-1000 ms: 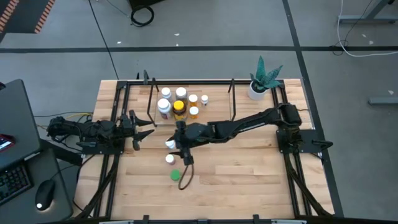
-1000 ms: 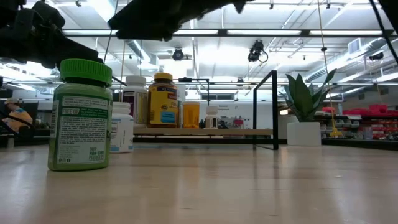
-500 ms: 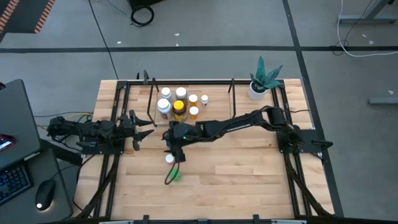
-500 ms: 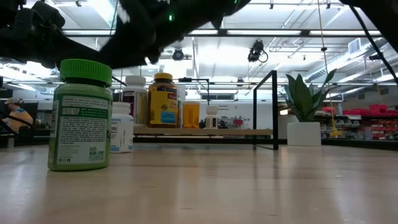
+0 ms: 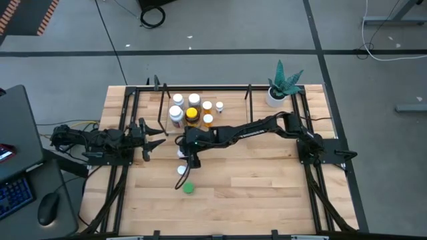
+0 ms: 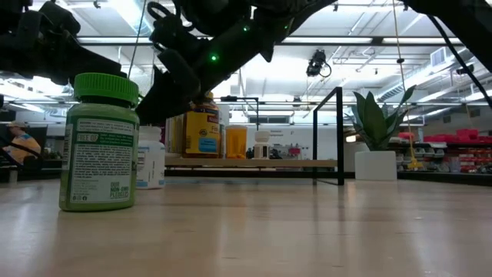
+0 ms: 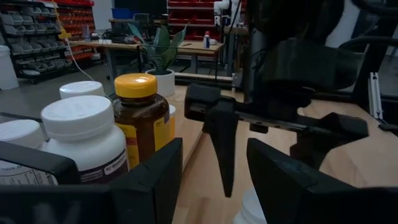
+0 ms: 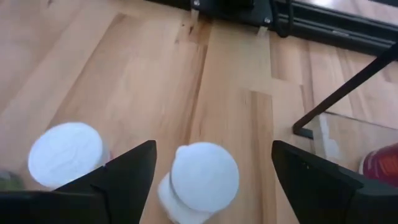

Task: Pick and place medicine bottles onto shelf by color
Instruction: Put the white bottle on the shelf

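Reaching across the worktop [image 5: 267, 187] from the right, the right pincer [image 8: 205, 163] is held directly above a white-capped bottle [image 8: 205, 176], its fingers spread wide to either side of the cap and nothing gripped yet; this stance is judged to be preparation for a descent onto that bottle. A second white-capped bottle [image 8: 66, 154] stands just beside it, and a green-capped bottle [image 5: 189, 188] stands a little further away, so a straight drop seems needed to avoid knocking the neighbours. At the far side, the shelf [image 5: 237, 123] already carries several bottles grouped at its left end, among them an amber bottle [image 5: 192, 117] with a yellow cap. The left pincer [image 5: 157, 138] waits at the left edge of the worktop, open and empty, pointed towards the shelf.
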Available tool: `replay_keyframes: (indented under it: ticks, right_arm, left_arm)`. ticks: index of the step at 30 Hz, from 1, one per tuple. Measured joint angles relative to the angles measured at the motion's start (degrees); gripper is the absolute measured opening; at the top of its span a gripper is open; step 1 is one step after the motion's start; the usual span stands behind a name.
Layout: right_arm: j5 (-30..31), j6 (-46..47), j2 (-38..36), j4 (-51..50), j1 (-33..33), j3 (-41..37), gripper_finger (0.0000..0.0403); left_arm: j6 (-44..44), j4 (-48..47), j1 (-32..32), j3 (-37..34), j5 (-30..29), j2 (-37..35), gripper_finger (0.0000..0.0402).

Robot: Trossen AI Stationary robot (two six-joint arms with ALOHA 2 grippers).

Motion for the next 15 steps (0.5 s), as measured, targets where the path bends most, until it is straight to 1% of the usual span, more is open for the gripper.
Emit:
replay_keyframes:
  ticks: [6,11,15]
  right_arm:
    - [0.00,-0.44,-0.02,0.96,-0.45,-2.08,0.0314]
    - [-1.29,-0.46,-0.07,5.23,-0.44,-4.50,0.0306]
    - [-1.29,-0.46,-0.02,6.43,-0.48,-5.57,0.0298]
  left_arm:
    - [0.04,-0.05,0.00,0.00,0.02,0.00,0.0182]
    - [0.04,-0.07,-0.02,0.00,0.02,0.00,0.0184]
    - [0.04,-0.07,-0.02,0.00,0.00,0.00,0.0187]
